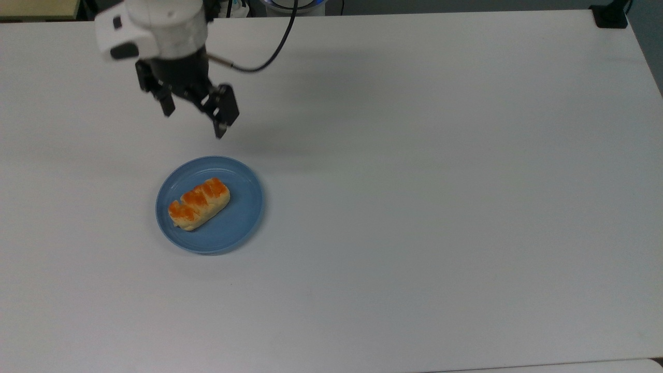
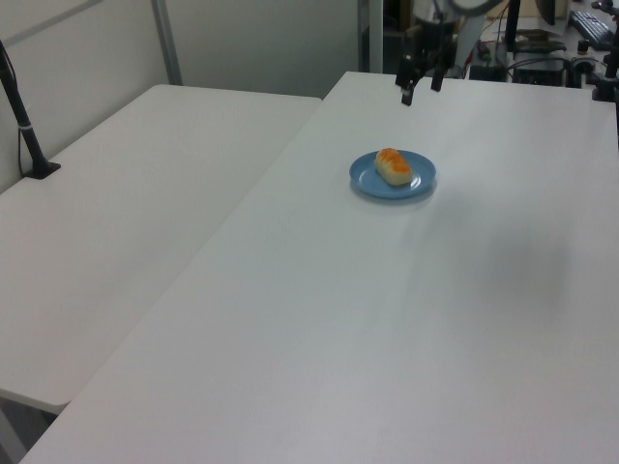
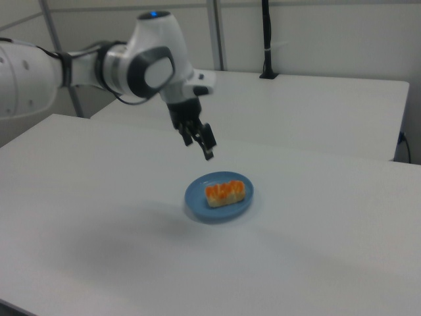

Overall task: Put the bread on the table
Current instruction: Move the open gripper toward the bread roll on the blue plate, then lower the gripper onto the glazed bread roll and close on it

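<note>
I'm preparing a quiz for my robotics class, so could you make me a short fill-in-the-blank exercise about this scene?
1. The bread lies on a round plate whose colour is ____.
2. The gripper holds ____.
3. The glazed bumps on top of the bread are ____ in colour.
4. The plate stands on a table whose top is ____ in colour.

Missing words: blue; nothing; orange; white

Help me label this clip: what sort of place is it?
Probably a robotics lab or office workspace: a robot arm over plain white tables, partition panels behind, and a keyboard with desk gear at the far edge.
</note>
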You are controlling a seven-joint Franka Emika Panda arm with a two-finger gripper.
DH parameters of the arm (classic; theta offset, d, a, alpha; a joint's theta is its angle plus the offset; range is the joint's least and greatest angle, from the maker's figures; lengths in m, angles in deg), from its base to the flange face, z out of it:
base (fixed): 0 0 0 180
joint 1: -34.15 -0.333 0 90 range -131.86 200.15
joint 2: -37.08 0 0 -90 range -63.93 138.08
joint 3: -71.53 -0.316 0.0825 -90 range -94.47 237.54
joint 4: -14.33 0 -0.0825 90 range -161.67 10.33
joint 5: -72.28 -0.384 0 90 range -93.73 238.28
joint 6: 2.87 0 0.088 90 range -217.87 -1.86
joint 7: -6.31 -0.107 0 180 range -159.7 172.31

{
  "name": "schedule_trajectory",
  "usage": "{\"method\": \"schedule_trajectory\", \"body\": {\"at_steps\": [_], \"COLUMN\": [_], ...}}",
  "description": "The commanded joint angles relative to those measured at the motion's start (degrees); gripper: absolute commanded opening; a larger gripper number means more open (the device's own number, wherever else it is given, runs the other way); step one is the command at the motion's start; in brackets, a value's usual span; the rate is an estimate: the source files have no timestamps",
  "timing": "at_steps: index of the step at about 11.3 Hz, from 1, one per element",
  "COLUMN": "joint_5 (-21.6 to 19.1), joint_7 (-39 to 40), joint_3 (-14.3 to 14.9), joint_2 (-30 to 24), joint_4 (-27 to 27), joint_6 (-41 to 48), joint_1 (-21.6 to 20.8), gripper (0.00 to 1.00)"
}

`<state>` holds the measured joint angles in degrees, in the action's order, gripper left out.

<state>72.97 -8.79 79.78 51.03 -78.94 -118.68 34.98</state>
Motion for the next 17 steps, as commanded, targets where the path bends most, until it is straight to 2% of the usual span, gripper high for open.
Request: {"method": "schedule_trajectory", "body": {"at_steps": [1,3,6,9,10,15,17], "joint_5": [0.8,1.8,2.6,3.5,3.6,4.6,4.6], "joint_7": [-2.9,-8.0,-9.0,-12.3,-13.3,-15.3,-15.2], "joint_3": [1.3,1.3,1.3,1.2,1.2,1.2,1.2], "joint_2": [8.0,11.8,14.1,15.9,16.5,17.0,16.5], "joint_4": [1.9,1.9,1.4,1.4,1.4,1.0,1.1], "joint_6": [-7.8,-11.4,-12.2,-15.4,-16.5,-19.0,-18.7], "joint_1": [0.1,0.1,0.0,-0.3,-0.5,-1.4,-1.4], "gripper": [1.0,1.0,0.88,0.86,0.82,0.39,0.27]}}
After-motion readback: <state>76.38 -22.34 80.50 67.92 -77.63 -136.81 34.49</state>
